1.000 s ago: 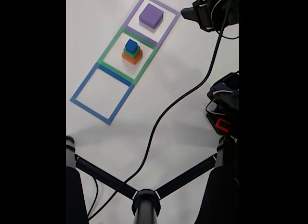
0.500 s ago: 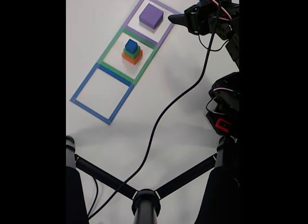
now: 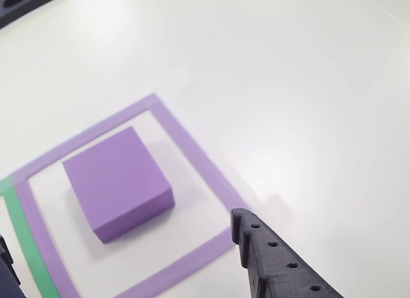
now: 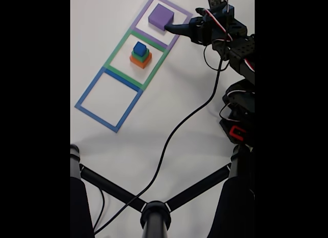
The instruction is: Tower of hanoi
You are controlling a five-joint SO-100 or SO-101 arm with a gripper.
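Gripper [image 4: 169,28] now reaches over the purple frame's [image 4: 177,32] edge, just beside the purple block [image 4: 161,16], having come in from the right; jaw spread I cannot tell; the fixed view alone shows the small stack [image 4: 140,56] in the green frame [image 4: 116,48]; blue frame [image 4: 89,88] holds nothing.

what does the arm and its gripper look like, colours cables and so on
The arm is black plastic with red and white wires looping along it and a small circuit board on top. Its gripper tapers to a black point. In the other view, a finger is matte black with a row of small round holes. A red part sits near the base.
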